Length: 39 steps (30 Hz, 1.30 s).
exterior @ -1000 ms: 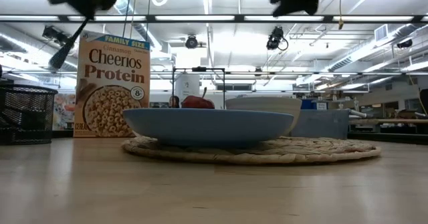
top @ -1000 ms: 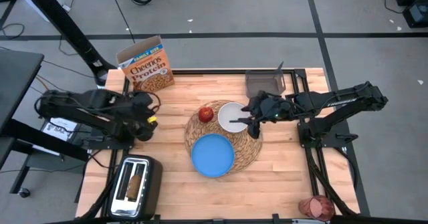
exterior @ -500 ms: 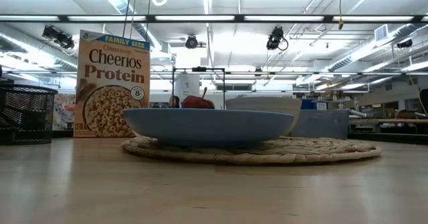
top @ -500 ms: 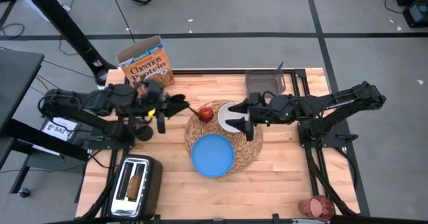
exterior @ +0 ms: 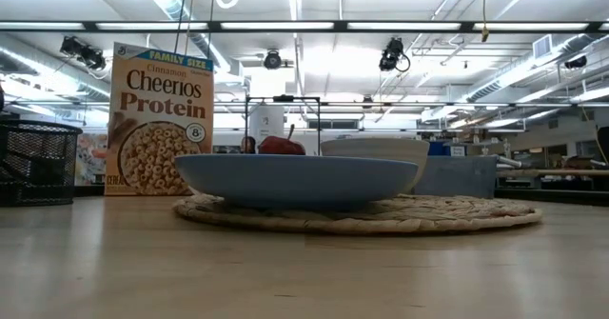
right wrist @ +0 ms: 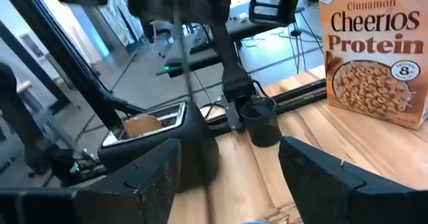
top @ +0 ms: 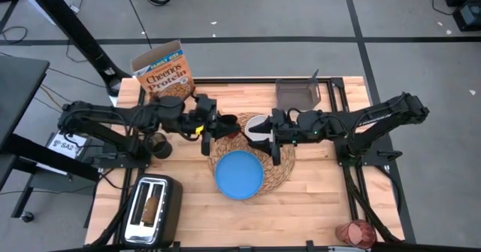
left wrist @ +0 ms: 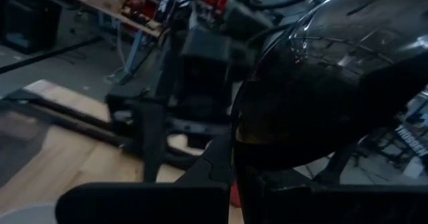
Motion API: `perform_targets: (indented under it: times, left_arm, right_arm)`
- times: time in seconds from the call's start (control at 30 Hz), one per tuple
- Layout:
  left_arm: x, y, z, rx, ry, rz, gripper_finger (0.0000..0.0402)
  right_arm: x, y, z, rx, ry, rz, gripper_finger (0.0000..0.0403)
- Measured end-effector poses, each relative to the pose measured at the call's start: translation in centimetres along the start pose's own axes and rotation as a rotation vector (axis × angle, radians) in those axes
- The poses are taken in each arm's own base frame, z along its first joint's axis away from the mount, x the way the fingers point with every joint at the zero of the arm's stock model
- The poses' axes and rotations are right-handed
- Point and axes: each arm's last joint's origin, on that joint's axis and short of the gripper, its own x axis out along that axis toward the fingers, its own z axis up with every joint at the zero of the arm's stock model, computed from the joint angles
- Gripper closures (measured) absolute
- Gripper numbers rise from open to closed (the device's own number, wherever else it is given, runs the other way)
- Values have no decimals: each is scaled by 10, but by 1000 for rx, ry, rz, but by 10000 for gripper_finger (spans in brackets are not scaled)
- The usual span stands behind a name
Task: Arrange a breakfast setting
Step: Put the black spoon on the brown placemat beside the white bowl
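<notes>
**Fingers over the woven mat**

Fingers of the left gripper (top: 211, 126) were clenched on a black spoon (left wrist: 321, 83), its shiny rounded bowl filling the left wrist view. Right gripper (top: 272, 135) hung with fingers spread, holding nothing, over the small white bowl (top: 257, 127) at frame centre. Below it, the smooth blue plate (top: 240, 174) sat on the round straw placemat (top: 283, 167). A rectangular orange Cheerios box (top: 163, 75) stood on the wooden tabletop (top: 316, 199), upper left.

Both my arms (top: 113, 118) are dark, jointed tubes with black cables looped along them. A yellow patch marks my left wrist (top: 197, 129), just behind its gripper. My right arm (top: 376, 115) is the same matte black, ending in two broad, dark, flat fingers (right wrist: 332, 172).
</notes>
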Motion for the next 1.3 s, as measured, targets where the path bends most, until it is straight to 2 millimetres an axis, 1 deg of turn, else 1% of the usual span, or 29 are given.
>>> perform_targets:
  times: [0.17, 0.3, 0.47, 0.57, 0.63, 0.67, 0.7, 0.8, 0.87, 1.0, 1.07, 1.17, 1.23, 1.3]
  left_arm:
    - [0, 1, 0, -17, 6, 5, 390]
    - [0, 3, 1, -19, 2, 12, 390]
    - [0, 4, 1, -24, 2, 17, 390]
    - [0, 4, 1, -20, 1, 16, 390]
    - [0, 4, 1, -19, 1, 12, 389]
    - [0, 4, 1, -18, 3, 13, 385]
    - [0, 4, 1, -18, 3, 13, 379]
    - [0, 4, 1, 6, 2, 18, 352]
    - [0, 3, 0, 31, 9, 3, 325]
    - [-1, -1, -1, 62, 19, -12, 254]
    - [-8, -1, -1, 72, 59, -20, 217]
    - [-25, -1, -3, 89, 184, -22, 178]
    - [-37, 0, -11, 84, 309, 0, 166]
    - [-49, 3, -20, 64, 444, 52, 164]
  right_arm:
    - [1, 2, -3, -64, 18, 31, 182]
    - [1, 4, -4, -62, 47, 89, 221]
    - [1, 4, -5, -59, 59, 98, 285]
    - [1, 4, -6, -35, 70, 93, 333]
    - [1, 3, -7, -9, 84, 85, 372]
    - [1, 2, -7, -1, 87, 86, 385]
    - [1, 2, -7, 4, 86, 85, 390]
    - [1, 1, -6, 48, 87, 81, 389]
    - [1, 1, -6, 67, 87, 78, 393]
    - [1, 1, -5, 141, 83, 78, 393]
    - [-1, 2, -4, 189, 72, 64, 393]
    - [-9, 5, 0, 272, 26, 15, 393]
    - [-17, 8, -1, 335, 32, -29, 393]
    - [-27, 10, -6, 417, 76, -87, 393]
